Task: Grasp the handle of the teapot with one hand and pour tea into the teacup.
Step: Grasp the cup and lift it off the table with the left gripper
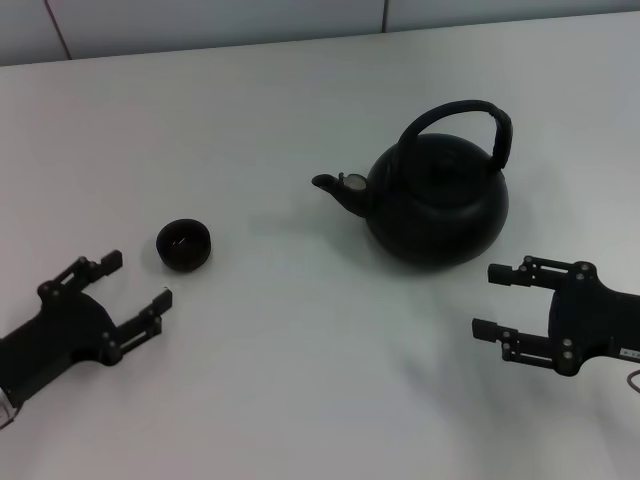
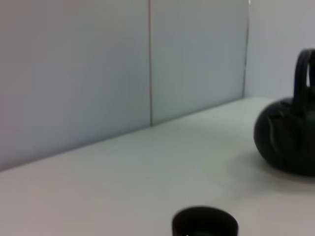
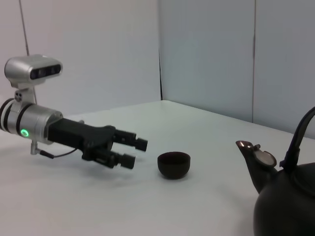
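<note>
Teapot [image 1: 437, 203], big, round and matte black, sits upright on the white tabletop [image 1: 300, 380] toward the robot's right, its short metal-tipped spout [image 1: 335, 185] aimed across at the left side. The thick black arched handle [image 1: 470, 118] curves over the lid with nothing on it. Down at the near right, the right gripper [image 1: 492, 300] hangs just in front of the pot, its two black fingers spread wide and holding nothing, clear of the pot's body. Over on the left, the tiny round black handleless teacup [image 1: 184, 245] stands alone, well apart from the teapot and in line with the spout. The left gripper [image 1: 136, 281] rests low near the cup, just short of it, fingers parted and holding nothing too; the right wrist view shows it from the side on its silver-grey arm, pointing at the cup. Pale wall panels [image 3: 206, 54] stand behind the table.
</note>
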